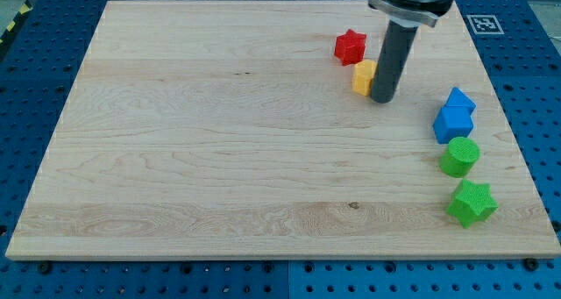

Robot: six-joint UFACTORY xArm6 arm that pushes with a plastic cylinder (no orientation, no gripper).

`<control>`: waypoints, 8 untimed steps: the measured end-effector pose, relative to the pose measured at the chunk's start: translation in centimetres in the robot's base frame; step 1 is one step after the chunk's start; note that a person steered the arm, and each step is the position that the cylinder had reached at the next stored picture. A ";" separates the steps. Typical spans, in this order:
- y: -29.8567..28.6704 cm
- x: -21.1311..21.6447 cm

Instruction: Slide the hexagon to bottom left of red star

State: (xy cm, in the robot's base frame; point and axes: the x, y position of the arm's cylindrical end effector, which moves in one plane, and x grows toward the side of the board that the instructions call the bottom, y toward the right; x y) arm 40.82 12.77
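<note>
A red star [350, 46] lies near the view's top, right of centre. A yellow hexagon [363, 75] sits just below and to the right of it, partly hidden by my rod. My tip [383, 98] rests on the board touching the hexagon's right side.
At the view's right edge of the wooden board [219, 141] stand a blue block [460, 101] and a second blue block [451, 124] close together, a green cylinder [460, 156] below them, and a green star [472, 202] lowest.
</note>
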 end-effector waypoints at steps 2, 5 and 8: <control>1.4 2.3; 5.1 -1.6; 1.9 -3.5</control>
State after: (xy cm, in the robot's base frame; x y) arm 37.30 14.71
